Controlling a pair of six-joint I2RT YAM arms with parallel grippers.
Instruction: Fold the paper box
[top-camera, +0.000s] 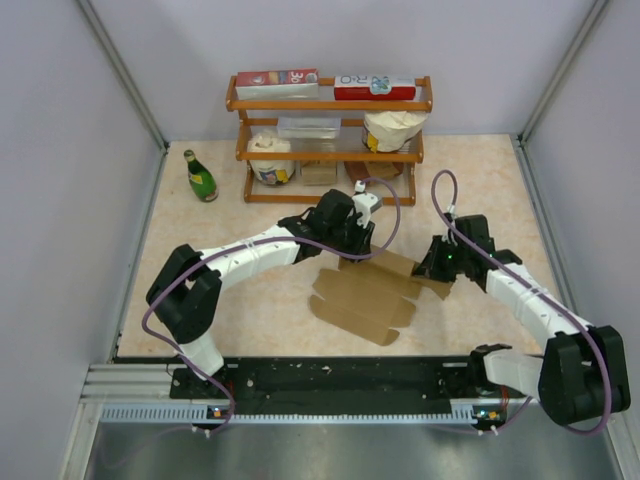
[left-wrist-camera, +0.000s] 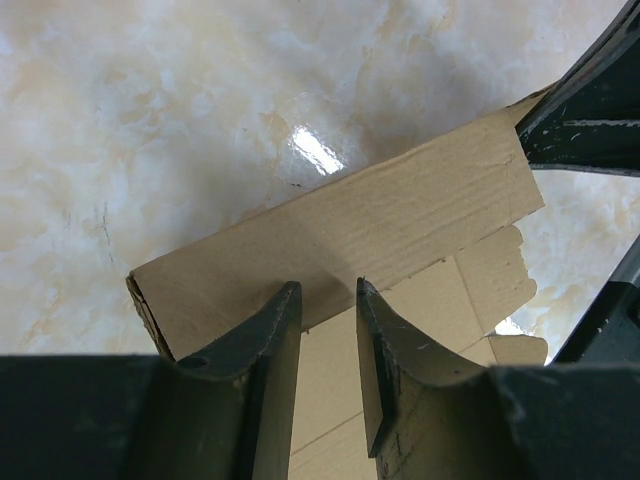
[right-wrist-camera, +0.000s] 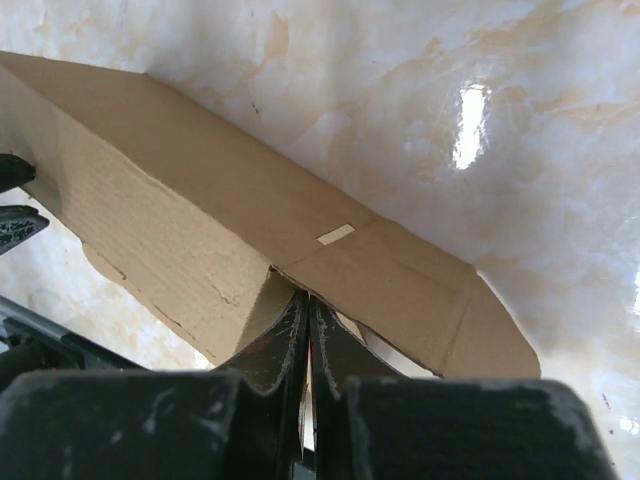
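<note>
Table: marbled beige surface, with both arm bases at its near edge.
Paper box: sits mid-table between the two grippers; the near flaps lie flat and the far long panel is tilted up.
Right gripper: fingers pressed together, pinching the box's right end at a fold line.
Left gripper: fingers a narrow gap apart, tips against the lower edge of the raised panel; cardboard shows in the gap and nothing is clamped.
Wooden rack: stands at the far side, holding cartons and tubs.
Green bottle: upright, just left of the rack.
</note>
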